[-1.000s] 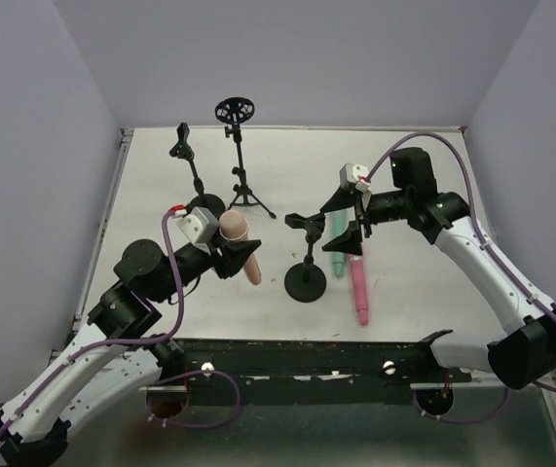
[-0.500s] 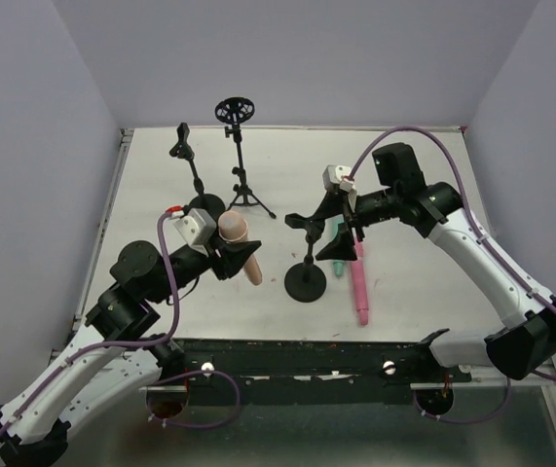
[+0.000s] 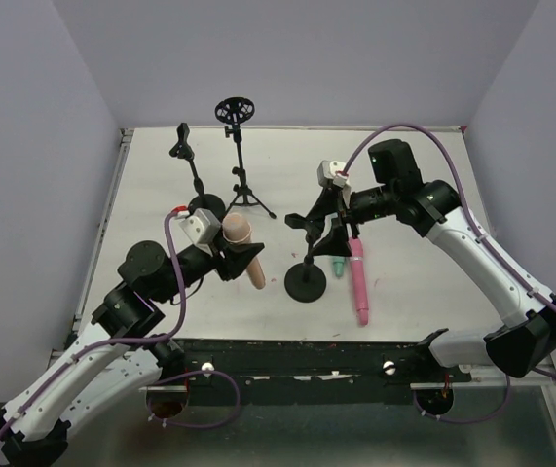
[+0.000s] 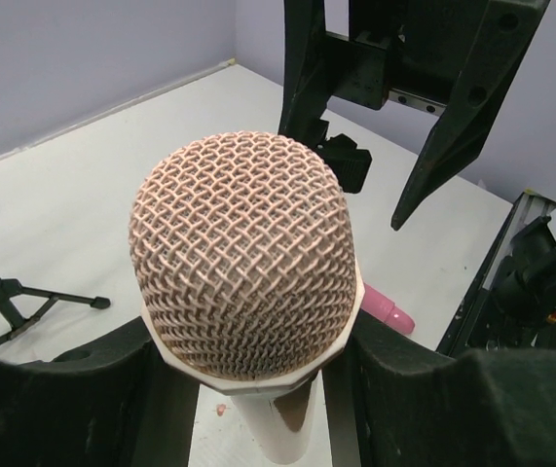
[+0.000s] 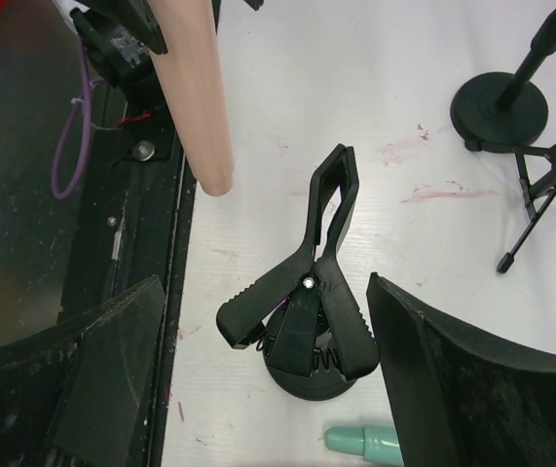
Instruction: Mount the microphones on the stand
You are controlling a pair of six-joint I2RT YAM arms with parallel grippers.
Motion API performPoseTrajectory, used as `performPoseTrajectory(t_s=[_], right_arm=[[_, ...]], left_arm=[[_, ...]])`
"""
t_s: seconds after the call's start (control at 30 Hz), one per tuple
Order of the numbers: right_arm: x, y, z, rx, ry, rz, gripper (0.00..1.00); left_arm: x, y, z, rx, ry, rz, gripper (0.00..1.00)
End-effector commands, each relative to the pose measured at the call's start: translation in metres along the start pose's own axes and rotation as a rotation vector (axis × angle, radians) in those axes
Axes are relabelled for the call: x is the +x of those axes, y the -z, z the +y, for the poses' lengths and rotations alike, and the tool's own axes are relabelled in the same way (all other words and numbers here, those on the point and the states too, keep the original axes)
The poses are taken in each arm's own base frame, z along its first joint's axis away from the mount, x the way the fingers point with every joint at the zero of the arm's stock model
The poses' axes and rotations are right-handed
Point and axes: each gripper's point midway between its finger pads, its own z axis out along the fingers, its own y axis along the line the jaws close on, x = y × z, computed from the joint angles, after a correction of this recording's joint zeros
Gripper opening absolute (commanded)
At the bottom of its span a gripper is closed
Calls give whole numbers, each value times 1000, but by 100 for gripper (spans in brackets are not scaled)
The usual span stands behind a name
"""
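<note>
My left gripper (image 3: pixel 231 257) is shut on the peach-beige microphone (image 3: pixel 246 255) and holds it above the table, mesh head up; in the left wrist view the head (image 4: pixel 248 253) fills the space between the fingers (image 4: pixel 54 399). The black clip stand (image 3: pixel 306 280) stands on a round base in the middle. My right gripper (image 3: pixel 329 226) is open and hovers over its spring clip (image 5: pixel 307 292), one finger on each side. The pink microphone (image 3: pixel 358 282) lies on the table right of the stand. Only an end of the teal-green microphone (image 3: pixel 337 265) shows under my right gripper; the end also shows in the right wrist view (image 5: pixel 365 443).
A second clip stand on a round base (image 3: pixel 200 202) and a tripod stand (image 3: pixel 246 195) with a ring mount (image 3: pixel 236 109) stand at the back left. The table's near black edge (image 3: pixel 307 355) runs just behind the arm bases.
My right gripper has moved left from above the teal-green microphone to over the stand's clip. My left gripper has shifted the peach-beige microphone slightly right.
</note>
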Motion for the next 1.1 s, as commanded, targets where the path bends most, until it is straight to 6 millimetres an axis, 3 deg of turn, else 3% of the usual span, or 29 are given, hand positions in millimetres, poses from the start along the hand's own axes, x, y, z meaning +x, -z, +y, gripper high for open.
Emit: performPoseTrajectory(t_s=[0.0,0.23,0.43,0.87,1.0,1.07], right_arm=[[1,-4,-5,20,-8,2,90],[3,-4,-5,24,-13,1,78],[6,-4,-4,35,-13,-3,88],[2,-4,2,9,-10,-28,82],[-1,-4,4,3,0,-35,73],[-3,-3,5,-9,2,-41,60]], left_arm=[[-14,-6,0,9,-20,-21,0],[-25,-17,8,-26,-81,11,0],[-38,-25,12,-40,-131,26,0],[-44,-42,17,-39,-171,60,0],[-45,-48,15,-22,-166,67,0],[-46,-51,14,-17,-165,69,0]])
